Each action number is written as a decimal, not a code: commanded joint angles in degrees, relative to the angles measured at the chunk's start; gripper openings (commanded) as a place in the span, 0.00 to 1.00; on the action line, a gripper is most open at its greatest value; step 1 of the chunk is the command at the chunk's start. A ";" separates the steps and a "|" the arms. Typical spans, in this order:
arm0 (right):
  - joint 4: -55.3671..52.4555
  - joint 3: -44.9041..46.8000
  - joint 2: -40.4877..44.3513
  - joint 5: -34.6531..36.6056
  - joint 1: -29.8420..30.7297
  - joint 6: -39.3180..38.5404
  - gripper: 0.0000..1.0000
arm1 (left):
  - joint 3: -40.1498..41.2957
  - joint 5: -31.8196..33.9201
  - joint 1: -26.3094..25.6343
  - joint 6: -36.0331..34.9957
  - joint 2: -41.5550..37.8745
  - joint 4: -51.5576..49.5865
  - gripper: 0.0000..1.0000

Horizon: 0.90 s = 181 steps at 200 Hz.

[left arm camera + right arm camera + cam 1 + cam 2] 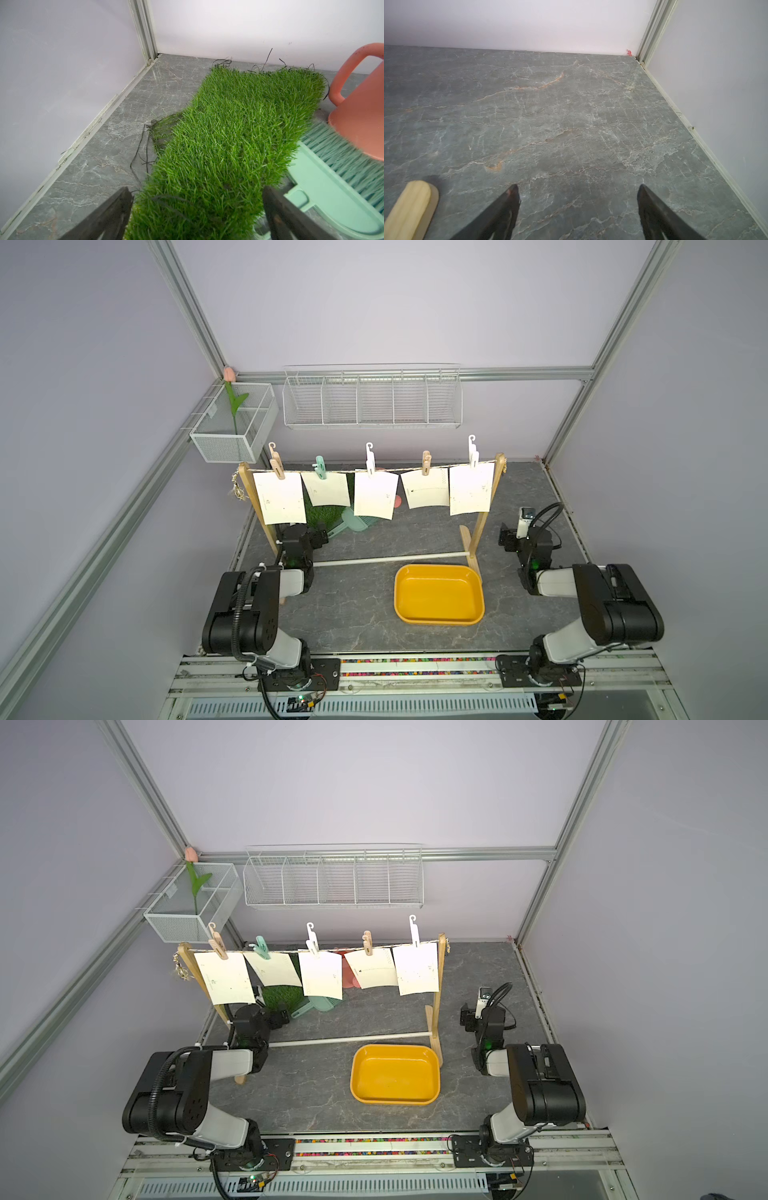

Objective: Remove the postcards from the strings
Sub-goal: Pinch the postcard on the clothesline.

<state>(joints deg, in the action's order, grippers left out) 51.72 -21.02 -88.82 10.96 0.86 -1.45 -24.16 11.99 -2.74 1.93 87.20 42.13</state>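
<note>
Five postcards point(375, 494): clipped by clothespins point(370, 460) to the twine point(407, 468) (none removed yet).
Yellow tray point(438, 620): near side, likely for cards.
Left gripper point(197, 190), right gripper point(577, 187): spread, empty.

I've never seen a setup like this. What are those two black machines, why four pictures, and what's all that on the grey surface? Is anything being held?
Those are two robot arms, the left arm and the right arm, each ending in a two-fingered claw. Both top views look down from two overhead cameras; the other two pictures come from cameras on the wrists. On the grey table stands a wooden rack with a string across it, where clothespins pin up five postcards. Nearby sit a yellow tray, fake grass, a pink watering can and a green dustpan with brush. Those claws, the left gripper and right gripper, are both open, holding nothing.
</note>
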 commanded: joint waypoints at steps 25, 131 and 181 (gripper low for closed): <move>1.39 0.19 0.48 0.70 0.33 0.55 0.89 | -0.80 0.38 0.19 0.35 -0.78 0.92 0.99; 1.38 0.26 0.52 0.71 0.29 0.57 0.89 | -0.98 0.64 0.03 0.35 -0.76 0.63 1.00; -8.26 -3.09 4.92 4.24 0.45 1.65 0.89 | 0.22 -2.84 -1.51 -3.49 -1.50 2.27 1.00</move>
<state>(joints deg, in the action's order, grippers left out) 50.92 -21.06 -88.33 11.84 0.91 -1.26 -24.16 11.42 -3.01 1.26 87.20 42.22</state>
